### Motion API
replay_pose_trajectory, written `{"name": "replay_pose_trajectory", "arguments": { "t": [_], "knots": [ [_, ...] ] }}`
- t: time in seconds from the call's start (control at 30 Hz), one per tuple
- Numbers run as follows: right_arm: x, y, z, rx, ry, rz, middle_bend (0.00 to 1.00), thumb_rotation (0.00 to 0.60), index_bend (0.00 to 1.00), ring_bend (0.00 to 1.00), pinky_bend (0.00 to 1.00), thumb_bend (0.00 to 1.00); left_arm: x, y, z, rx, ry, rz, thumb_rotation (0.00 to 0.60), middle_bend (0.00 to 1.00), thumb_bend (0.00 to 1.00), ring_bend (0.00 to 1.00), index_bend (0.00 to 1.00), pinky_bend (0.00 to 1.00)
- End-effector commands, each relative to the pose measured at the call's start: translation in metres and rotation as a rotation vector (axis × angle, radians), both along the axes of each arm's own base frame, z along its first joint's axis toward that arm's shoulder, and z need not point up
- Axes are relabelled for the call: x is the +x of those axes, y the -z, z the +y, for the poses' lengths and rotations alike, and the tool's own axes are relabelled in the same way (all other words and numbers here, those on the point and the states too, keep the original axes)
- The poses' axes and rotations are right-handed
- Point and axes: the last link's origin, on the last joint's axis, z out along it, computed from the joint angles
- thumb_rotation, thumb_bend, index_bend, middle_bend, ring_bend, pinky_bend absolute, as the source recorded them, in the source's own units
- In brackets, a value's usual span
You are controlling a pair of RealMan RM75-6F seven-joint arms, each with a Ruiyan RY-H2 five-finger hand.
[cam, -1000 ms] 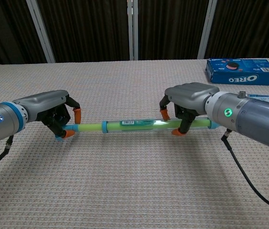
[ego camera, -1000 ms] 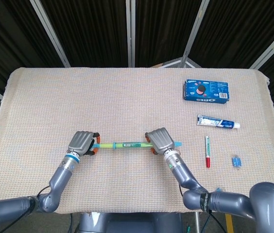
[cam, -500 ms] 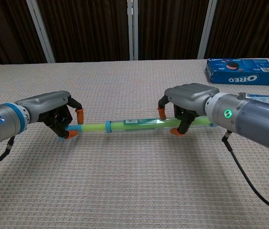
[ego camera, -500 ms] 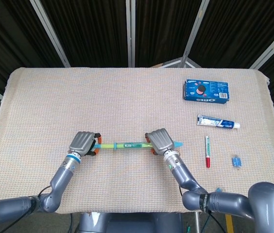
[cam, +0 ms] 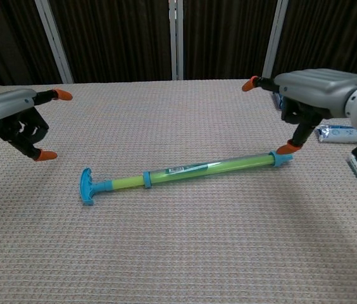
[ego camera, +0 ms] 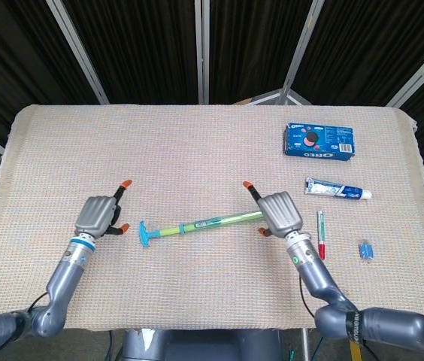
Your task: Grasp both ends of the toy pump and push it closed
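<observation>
With both hands spread and off it, left hand (ego camera: 99, 216), right hand (ego camera: 278, 213), toy pump (ego camera: 197, 224) lies nearly closed; push looks done.

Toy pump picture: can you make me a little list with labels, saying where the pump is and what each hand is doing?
toy pump: lying flat on the table cloth, tilted, T-handle end toward the left hand
left hand: open, apart from the pump
right hand: open, above the pump's tip; contact unclear
other things: Oreo box, toothpaste tube, red pen
</observation>
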Motion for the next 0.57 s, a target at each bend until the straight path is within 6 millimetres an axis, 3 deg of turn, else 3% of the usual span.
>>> {"name": "replay_pose_trajectory", "arguments": {
  "t": [0.03,0.13,0.2,0.23,0.3,0.4,0.57],
  "knots": [
    [-0.028,-0.047,0.019,-0.089,-0.019,-0.051,0.88,0.6,0.0,0.89,1.0,0.0,-0.019,-0.035,-0.017,0.089,0.0,-0.008,0.6,0.48,0.13,0.47,0.0,0.6],
    [-0.051,-0.078,0.032,-0.164,-0.045,-0.07,0.7,0.6,0.0,0.74,0.88,0.0,-0.034,-0.061,-0.033,0.155,-0.006,-0.003,0.6,0.13,0.02,0.15,0.0,0.22],
    [-0.068,-0.099,0.044,-0.213,-0.057,-0.078,0.53,0.6,0.01,0.59,0.68,0.0,-0.045,-0.08,-0.048,0.193,-0.019,0.002,0.6,0.01,0.0,0.02,0.0,0.06],
    [-0.081,-0.112,0.052,-0.247,-0.049,-0.08,0.46,0.6,0.02,0.52,0.6,0.0,-0.051,-0.093,-0.06,0.222,-0.03,-0.003,0.6,0.0,0.0,0.0,0.0,0.01],
    [-0.106,-0.134,0.075,-0.284,-0.019,-0.079,0.24,0.6,0.02,0.25,0.32,0.0,-0.061,-0.115,-0.089,0.252,-0.042,-0.001,0.6,0.0,0.0,0.0,0.0,0.0],
    [-0.121,-0.145,0.09,-0.294,-0.002,-0.067,0.03,0.6,0.01,0.01,0.03,0.0,-0.066,-0.127,-0.106,0.263,-0.052,-0.003,0.6,0.0,0.0,0.0,0.0,0.0],
    [-0.135,-0.156,0.111,-0.327,0.025,-0.031,0.0,0.6,0.0,0.0,0.0,0.0,-0.074,-0.133,-0.125,0.271,-0.06,-0.024,0.6,0.0,0.0,0.0,0.0,0.0]
  ]
}}
